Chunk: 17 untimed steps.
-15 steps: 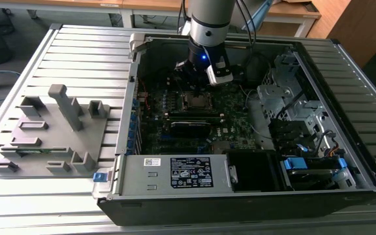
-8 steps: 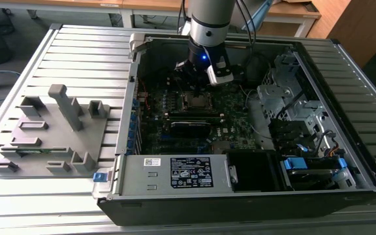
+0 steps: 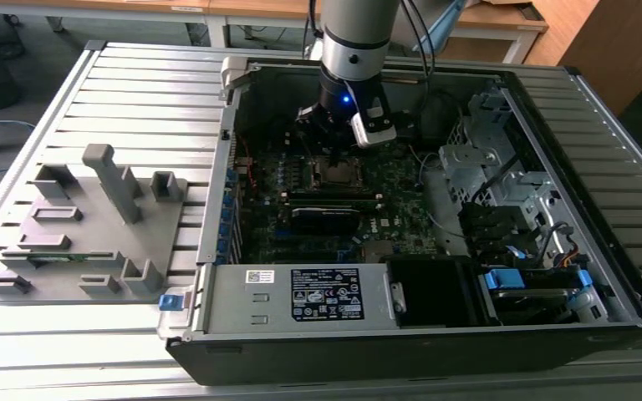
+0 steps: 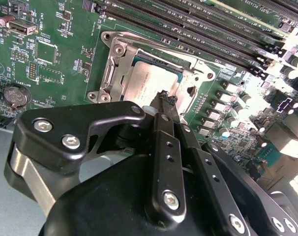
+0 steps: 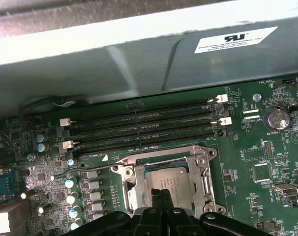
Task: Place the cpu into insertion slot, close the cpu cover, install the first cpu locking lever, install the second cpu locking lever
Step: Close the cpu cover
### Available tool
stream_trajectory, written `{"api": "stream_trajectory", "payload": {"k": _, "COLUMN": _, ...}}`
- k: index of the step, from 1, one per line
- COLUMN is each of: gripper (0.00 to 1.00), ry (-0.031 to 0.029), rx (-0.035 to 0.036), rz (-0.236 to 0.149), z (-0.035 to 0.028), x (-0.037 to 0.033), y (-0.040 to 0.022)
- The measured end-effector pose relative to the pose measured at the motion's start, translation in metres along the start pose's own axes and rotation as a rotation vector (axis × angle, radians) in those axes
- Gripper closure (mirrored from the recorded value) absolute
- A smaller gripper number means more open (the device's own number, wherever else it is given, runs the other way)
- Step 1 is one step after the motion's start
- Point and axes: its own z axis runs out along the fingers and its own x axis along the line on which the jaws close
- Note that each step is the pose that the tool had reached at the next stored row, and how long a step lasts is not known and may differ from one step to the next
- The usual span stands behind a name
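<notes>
1. Silver-grey metal is seen on top of the cpu [image 4: 151,83], which is seated flat in the insertion slot [image 5: 139,191] on the green motherboard [image 5: 252,157].
2. It is judged light, rigid and fragile underneath. It would best be held by opposite edges and never pressed at one corner.
3. The cpu cover [image 5: 163,153] is laid down as a thin frame around the chip. It is judged stiff yet springy, best pushed on its bare rim.
4. Locking levers cannot be made out with certainty.
5. The gripper [image 4: 164,101] is drawn closed with nothing seen between its fingers. Its tip is at the chip's edge, and contact cannot be told.
6. Memory slots [image 5: 144,125] are ranged just beside the socket.
</notes>
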Motion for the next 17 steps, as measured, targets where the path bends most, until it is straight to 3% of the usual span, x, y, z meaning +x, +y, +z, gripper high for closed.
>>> {"api": "stream_trajectory", "payload": {"k": 5, "gripper": 0.89, "ry": 0.0000, "rx": 0.0000, "rz": 0.000, "z": 0.0000, "x": 0.0001, "y": 0.0000}}
{"api": "stream_trajectory", "payload": {"k": 7, "gripper": 0.89, "ry": -0.0044, "rx": -0.0010, "rz": -0.002, "z": 0.0005, "x": 0.0010, "y": -0.0001}}
{"api": "stream_trajectory", "payload": {"k": 10, "gripper": 0.89, "ry": -0.0165, "rx": -0.0027, "rz": -0.014, "z": 0.0015, "x": 0.0028, "y": -0.0005}}
{"api": "stream_trajectory", "payload": {"k": 17, "gripper": 0.89, "ry": -0.0176, "rx": -0.0027, "rz": -0.018, "z": 0.0017, "x": 0.0029, "y": -0.0006}}
